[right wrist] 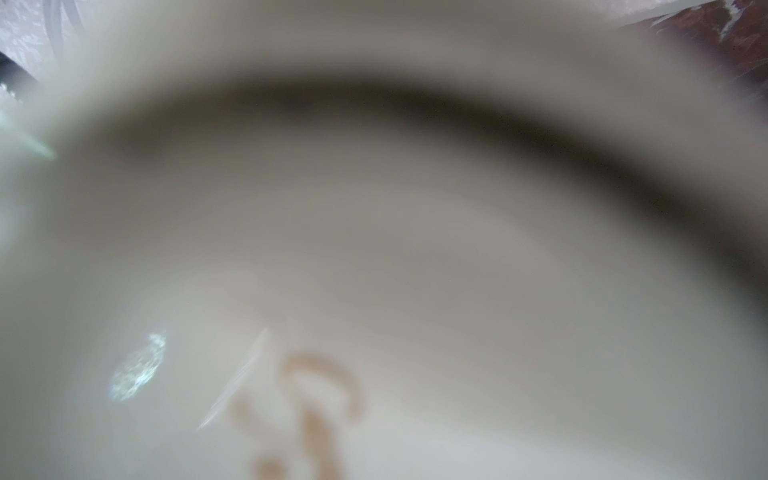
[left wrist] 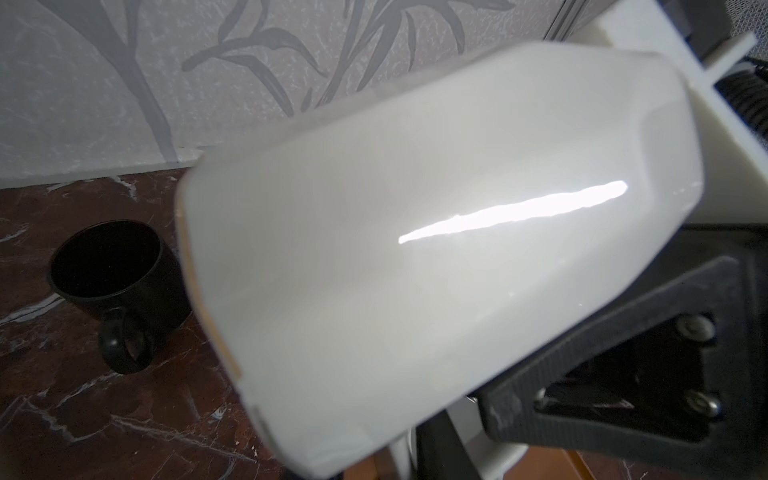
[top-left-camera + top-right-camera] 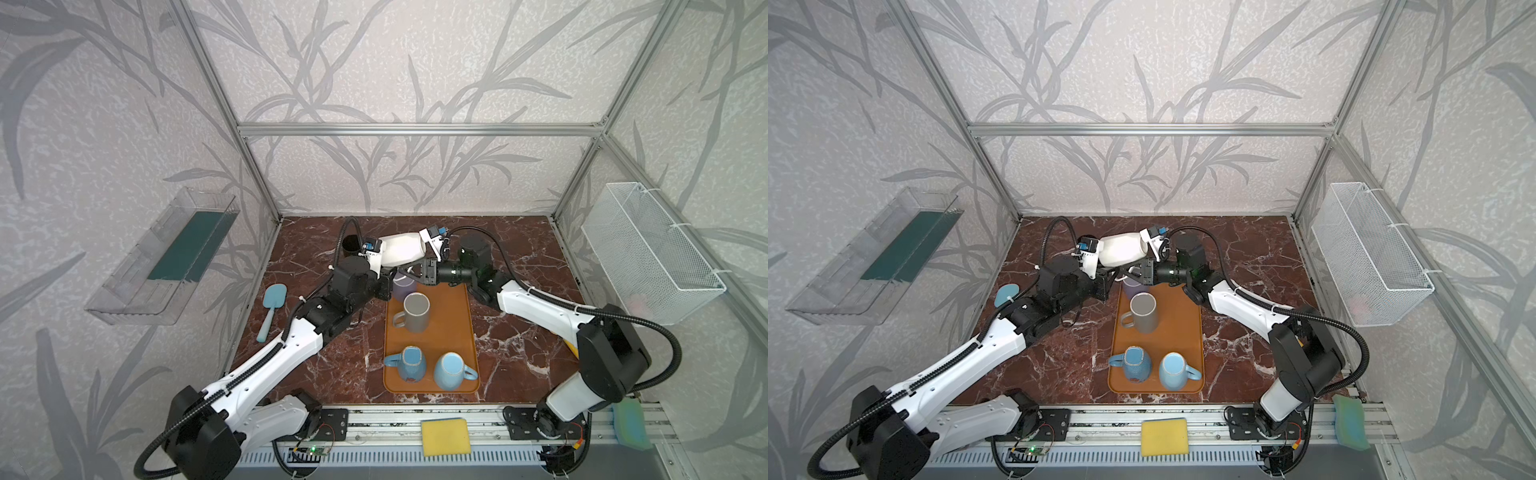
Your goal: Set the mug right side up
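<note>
Holding glossy white ceramic mug point(image 3: 401, 248) sideways over far end of orange plastic tray point(image 3: 454, 332).
Mouth faces your left gripper point(image 3: 392, 277); right gripper point(image 3: 422, 272) seems pinched on handle, left jaws unreadable.

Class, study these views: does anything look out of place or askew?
The white mug is the odd one. It lies on its side in the air, near the far end of the orange tray, while the grey mug stands upright on that tray with its mouth up.

White glossy mug point(image 3: 401, 248) on side, held aloft.
</note>
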